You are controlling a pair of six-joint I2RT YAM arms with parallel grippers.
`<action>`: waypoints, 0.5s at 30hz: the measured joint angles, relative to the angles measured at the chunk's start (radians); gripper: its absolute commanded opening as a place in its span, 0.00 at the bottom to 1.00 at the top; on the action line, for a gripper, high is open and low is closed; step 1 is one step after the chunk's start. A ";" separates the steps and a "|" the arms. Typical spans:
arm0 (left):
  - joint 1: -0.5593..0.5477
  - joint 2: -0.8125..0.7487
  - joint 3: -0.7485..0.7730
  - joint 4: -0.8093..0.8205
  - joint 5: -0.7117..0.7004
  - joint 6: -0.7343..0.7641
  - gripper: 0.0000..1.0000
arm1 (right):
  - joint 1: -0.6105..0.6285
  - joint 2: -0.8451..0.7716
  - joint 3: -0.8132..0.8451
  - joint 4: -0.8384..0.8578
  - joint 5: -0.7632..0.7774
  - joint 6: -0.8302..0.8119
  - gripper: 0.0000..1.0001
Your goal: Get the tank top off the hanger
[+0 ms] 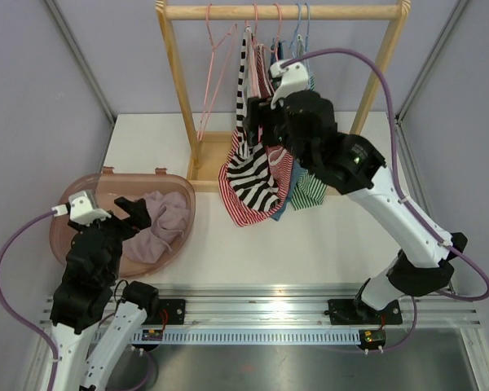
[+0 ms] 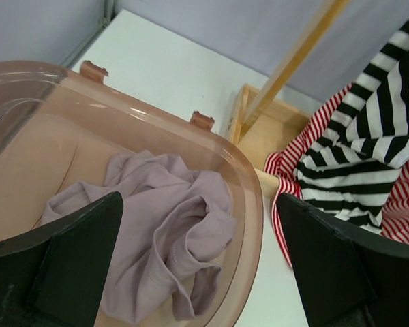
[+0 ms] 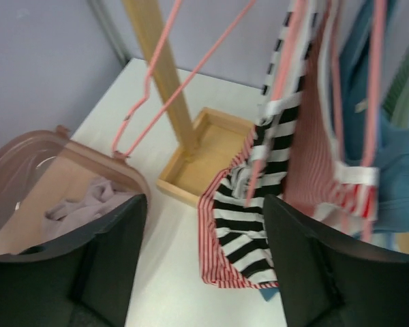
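Right claw (image 3: 204, 201) spread, near tank top (image 3: 240, 242) edge.

A table (image 1: 212, 236) gap runs between bin (image 1: 182, 186) and crowded hanging tops (image 1: 253, 175).

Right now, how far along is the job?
Done: a mauve garment lies in the pink bin, and one pink hanger hangs bare. In hand: the right hand is open beside the black-and-white striped tank top, not gripping. Left: that top is still on its hanger; the left hand is open over the bin.
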 measured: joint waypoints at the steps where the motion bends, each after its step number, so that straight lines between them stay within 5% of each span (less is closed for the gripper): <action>1: 0.000 0.027 0.000 -0.001 0.017 0.005 0.99 | -0.035 0.011 0.031 -0.019 -0.002 -0.004 0.69; 6: 0.000 0.079 0.000 -0.001 0.075 0.023 0.99 | -0.158 0.119 0.243 -0.075 -0.002 -0.024 0.57; 15: 0.000 0.083 0.000 0.000 0.119 0.043 0.99 | -0.253 0.401 0.553 -0.164 -0.057 -0.066 0.53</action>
